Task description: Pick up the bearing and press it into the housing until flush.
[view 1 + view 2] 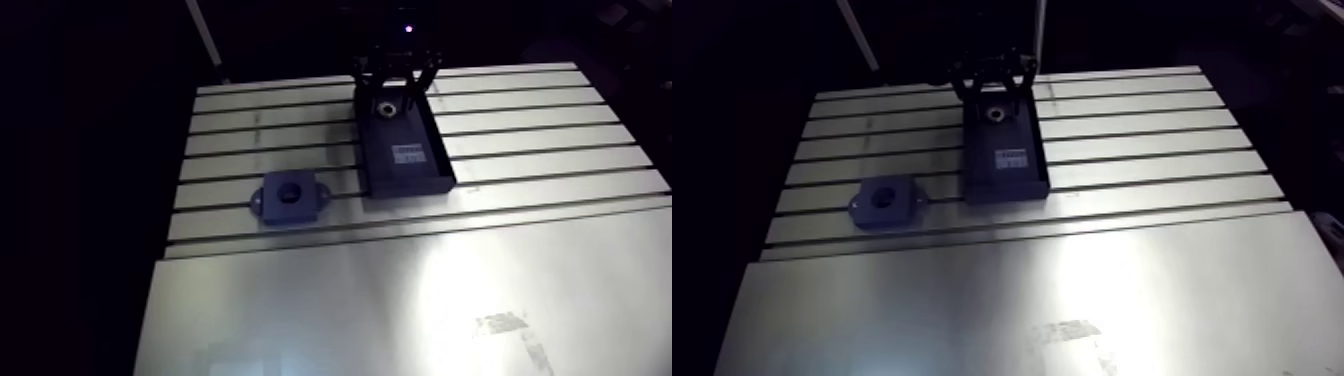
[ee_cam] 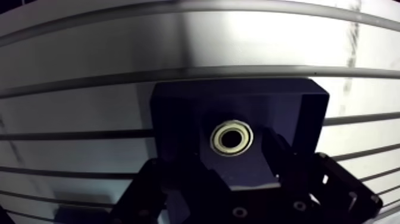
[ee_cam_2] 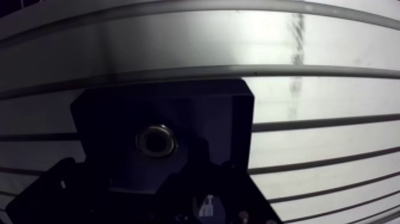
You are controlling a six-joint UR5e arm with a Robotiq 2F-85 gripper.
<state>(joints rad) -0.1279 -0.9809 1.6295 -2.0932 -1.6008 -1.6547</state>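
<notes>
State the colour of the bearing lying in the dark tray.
The bearing is pale silvery metal, a ring around a dark centre hole; the wrist view shows it best.

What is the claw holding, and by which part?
Nothing. The claw hangs open over the black tray, its fingers either side of the bearing, which lies on the tray floor ungripped.

a: where does the arm view look from?
b: high and well back, facing down across the desk point(image 1: 520, 300) toward its far edge. its two eyes differ by a small sideways shift.
a: and the wrist view?
b: very near, looking down past the fingers point(image 2: 300, 179) into one end of the black tray point(image 2: 178, 113).
a: what do both show?
b: that tray end, the bearing point(image 2: 232, 138) in it, and the slots beside it.
</notes>
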